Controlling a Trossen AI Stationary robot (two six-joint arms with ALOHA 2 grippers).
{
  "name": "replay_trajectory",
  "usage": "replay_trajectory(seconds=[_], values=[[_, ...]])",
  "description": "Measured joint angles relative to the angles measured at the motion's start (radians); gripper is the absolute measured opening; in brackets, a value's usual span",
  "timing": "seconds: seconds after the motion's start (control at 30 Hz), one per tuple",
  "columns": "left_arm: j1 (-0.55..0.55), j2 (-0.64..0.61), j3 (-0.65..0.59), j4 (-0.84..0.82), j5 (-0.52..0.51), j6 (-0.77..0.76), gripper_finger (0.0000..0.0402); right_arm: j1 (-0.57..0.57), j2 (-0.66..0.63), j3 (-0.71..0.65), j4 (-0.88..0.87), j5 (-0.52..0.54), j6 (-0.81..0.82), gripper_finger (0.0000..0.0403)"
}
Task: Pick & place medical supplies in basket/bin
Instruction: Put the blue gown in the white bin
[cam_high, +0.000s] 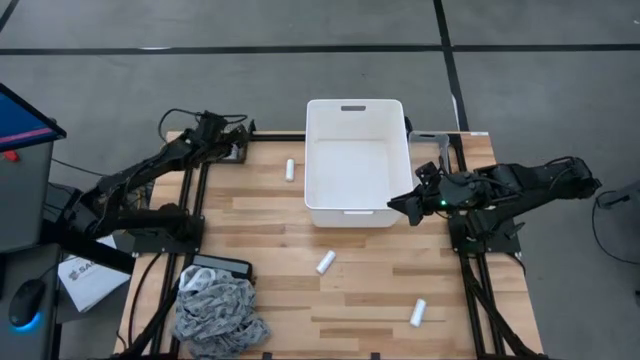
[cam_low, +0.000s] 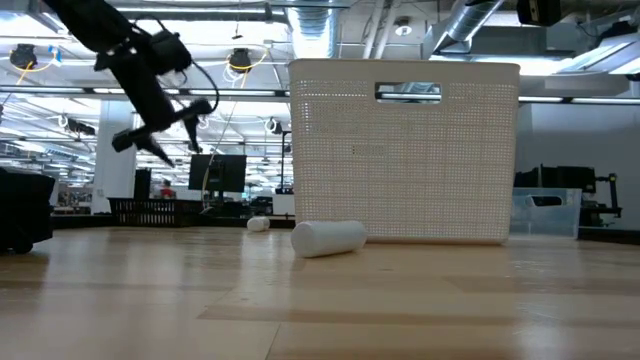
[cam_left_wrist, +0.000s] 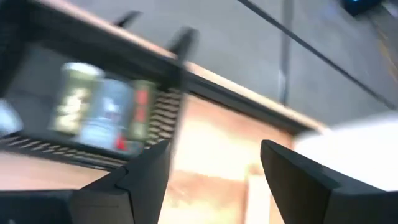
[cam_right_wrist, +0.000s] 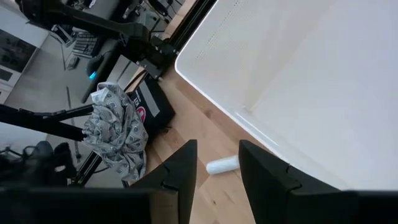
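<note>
Step in hand (judged): left arm is on the move while the right arm waits; nearest pick looks to be the gauze roll just off the tub's near wall.
How to do it well: come down over the roll from above, fingers across its short width, since it will roll if nudged along the table; lift clear of the tub rim before moving over it.
Right gripper (cam_high: 398, 207): at the near right corner of the white tub (cam_high: 356, 107), raised, fingers a small gap apart, holding nothing; right wrist view shows the roll (cam_right_wrist: 222, 165) on the wood between its fingers, well below.
Left gripper (cam_high: 240, 137): over the far left corner of the table (cam_high: 370, 290), up in the air, fingers part open, empty.
Gauze rolls: one near the tub's near wall (cam_high: 325, 262); one by the tub's left wall (cam_high: 290, 169); one toward the near right corner (cam_high: 418, 312).
Grey patterned bandage (cam_high: 217, 313): heaped at the near left corner, partly over the black pouch (cam_high: 222, 266).
Tub contents: appears empty.
Clear bin (cam_high: 430, 142): at the far right corner, just beside the tub.
</note>
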Motion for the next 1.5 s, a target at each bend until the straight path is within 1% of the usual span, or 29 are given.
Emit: replay_trajectory(seconds=[0.07,0.17,0.27,0.37,0.43,0.57,0.63,0.7,0.8,0.93,1.03,1.1,1.27,1.4,1.5], values=[[-0.028,-0.04,0.0,0.001,0.086,0.09,0.024,-0.001,0.0,0.0,0.0,0.001,-0.008,0.0116],[-0.098,-0.086,0.0,-0.014,0.237,0.195,0.0236,-0.003,0.0,0.0,0.0,0.003,-0.011,0.0116],[-0.19,-0.126,0.0,-0.003,0.322,0.281,0.0231,-0.003,0.0,0.0,0.0,0.003,-0.011,0.0116],[-0.283,-0.166,0.0,0.067,0.385,0.367,0.0227,-0.003,0.0,0.0,0.0,0.003,-0.006,0.0116],[-0.34,-0.189,0.0,0.155,0.472,0.414,0.0224,-0.003,0.0,0.0,0.002,0.003,-0.006,0.0116],[-0.469,-0.238,0.001,0.321,0.652,0.422,0.0222,0.001,0.0,0.0,0.014,0.003,-0.004,0.0116],[-0.553,-0.26,0.009,0.315,0.697,0.41,0.0222,0.004,0.0,0.0,0.026,0.002,-0.008,0.0116],[-0.645,-0.278,0.029,0.261,0.727,0.383,0.0226,0.009,0.0,0.0,0.027,0.001,-0.01,0.0116],[-0.797,-0.287,0.071,0.126,0.736,0.322,0.0235,0.016,0.0,0.0,0.028,-0.004,-0.004,0.0116],[-1.012,-0.284,0.128,-0.064,0.732,0.311,0.0245,0.016,0.0,0.0,0.032,-0.005,0.012,0.0116],[-1.152,-0.281,0.161,-0.203,0.695,0.306,0.0248,0.016,0.001,0.0,0.046,-0.006,0.013,0.0116],[-1.238,-0.278,0.169,-0.264,0.658,0.283,0.0249,0.016,0.001,0.0,0.049,-0.007,0.013,0.0116],[-1.419,-0.225,0.167,-0.343,0.569,0.213,0.0249,0.016,0.001,0.0,0.049,-0.008,0.023,0.0116],[-1.522,-0.123,0.167,-0.381,0.564,0.206,0.0249,0.016,0.001,0.0,0.051,-0.006,0.032,0.0116],[-1.569,-0.03,0.167,-0.432,0.561,0.206,0.0249,0.016,0.001,0.0,0.053,-0.003,0.032,0.0116]])
